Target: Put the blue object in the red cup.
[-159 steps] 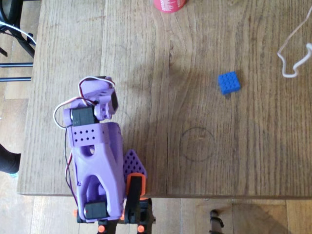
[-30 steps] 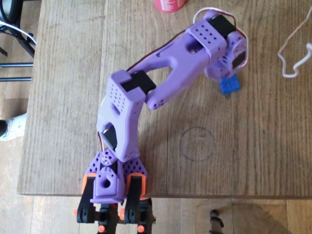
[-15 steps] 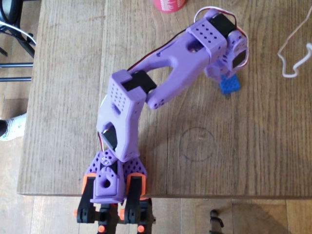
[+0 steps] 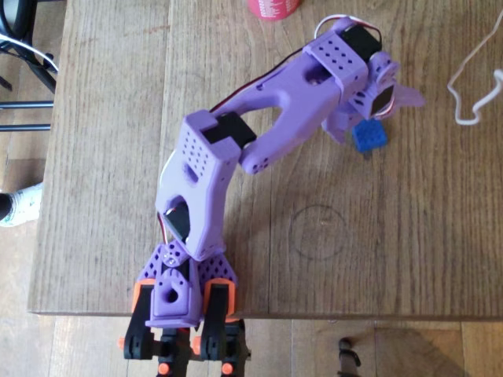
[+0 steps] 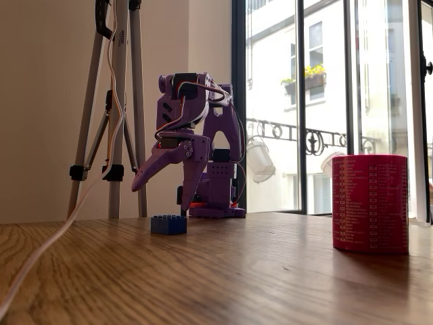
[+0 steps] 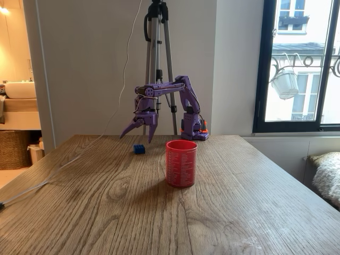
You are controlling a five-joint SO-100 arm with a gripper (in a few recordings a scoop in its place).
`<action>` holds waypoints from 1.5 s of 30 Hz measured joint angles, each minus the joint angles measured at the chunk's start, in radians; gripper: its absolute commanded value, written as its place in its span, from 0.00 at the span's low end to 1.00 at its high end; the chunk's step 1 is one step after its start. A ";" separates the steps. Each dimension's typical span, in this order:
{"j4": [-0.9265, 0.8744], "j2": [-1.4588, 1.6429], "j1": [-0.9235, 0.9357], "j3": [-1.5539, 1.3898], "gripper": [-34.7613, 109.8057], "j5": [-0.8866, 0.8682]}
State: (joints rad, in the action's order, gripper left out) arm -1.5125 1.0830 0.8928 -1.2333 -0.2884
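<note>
From above, the purple gripper [image 4: 377, 106] is spread open over the blue brick [image 4: 369, 137], upper right. The red cup [image 4: 273, 8] peeks in at the top edge.

In a fixed view, the open gripper [image 5: 164, 181] hangs just above the brick [image 5: 168, 225], left of middle. The cup [image 5: 370, 203] stands far right.

In a fixed view, the brick [image 6: 139, 149] lies left of the cup [image 6: 181, 163], under the gripper [image 6: 139, 130].

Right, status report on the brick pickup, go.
Gripper open, jaws spread above the blue brick, not gripping. Brick flat on the table, apart from the red cup. Loose white cable nearby, off the path to the cup.
</note>
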 measured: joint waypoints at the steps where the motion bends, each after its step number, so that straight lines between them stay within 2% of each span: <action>1: 0.002 -0.011 -0.003 0.000 0.61 0.000; 22: 0.060 -0.158 -0.018 0.103 0.57 0.011; 23: 0.060 -0.160 -0.015 0.103 0.53 0.011; 24: 0.061 -0.160 -0.014 0.103 0.44 0.011; 25: 0.061 -0.160 -0.011 0.106 0.28 0.015; 26: 0.061 -0.160 -0.011 0.107 0.24 0.021; 45: 0.028 -0.130 0.037 0.227 0.24 0.123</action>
State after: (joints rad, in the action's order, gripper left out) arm -1.4849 0.9526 0.9296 -1.0063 -0.1657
